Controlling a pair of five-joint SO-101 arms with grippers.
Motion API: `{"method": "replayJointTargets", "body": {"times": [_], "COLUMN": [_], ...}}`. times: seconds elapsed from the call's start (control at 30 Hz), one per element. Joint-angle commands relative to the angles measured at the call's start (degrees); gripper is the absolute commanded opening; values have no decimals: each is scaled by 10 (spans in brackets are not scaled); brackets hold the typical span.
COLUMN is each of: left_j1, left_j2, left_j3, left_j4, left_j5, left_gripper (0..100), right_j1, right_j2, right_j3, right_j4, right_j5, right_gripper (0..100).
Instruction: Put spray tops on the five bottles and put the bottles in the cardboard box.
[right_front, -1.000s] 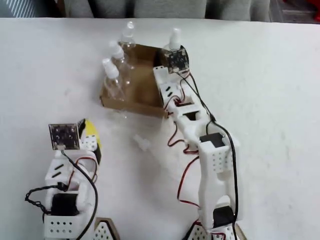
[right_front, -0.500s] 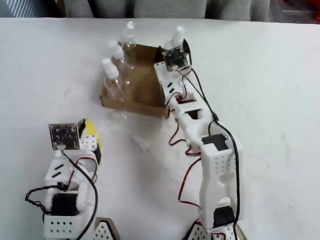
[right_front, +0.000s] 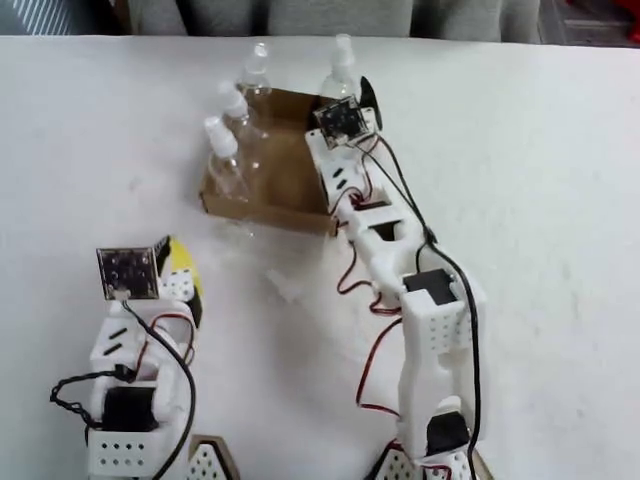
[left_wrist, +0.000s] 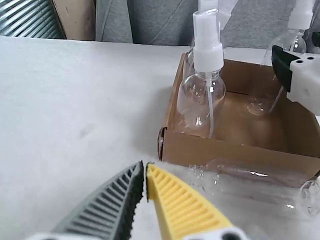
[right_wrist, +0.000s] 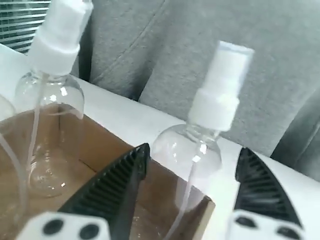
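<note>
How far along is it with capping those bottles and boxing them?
Mostly done, it seems. Three capped bottles stand in the cardboard box. In hand: a fourth capped bottle at the box's far corner, between the right gripper's open jaws; whether it sits fully inside is unclear. Remaining: one clear bottle, apparently uncapped, lies on the table before the box, near the shut left gripper.

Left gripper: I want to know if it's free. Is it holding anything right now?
No, the left gripper is shut, its two fingers pressed together with nothing between them.
</note>
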Motion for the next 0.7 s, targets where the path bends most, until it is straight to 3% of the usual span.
{"method": "replayJointTargets", "body": {"times": [0.0, 0.67], "left_j1": [-7, -7], "left_j2": [-4, -4], "left_j3": [0, 0], "left_j4": [-16, -16], "left_j5": [-7, -7], "left_gripper": [23, 23], "right_j1": [-11, -11], "right_j2": [-31, -36], "right_j3": [-3, 18], "right_j4": [2, -1], "right_j5": [8, 6], "right_gripper": [241, 241]}}
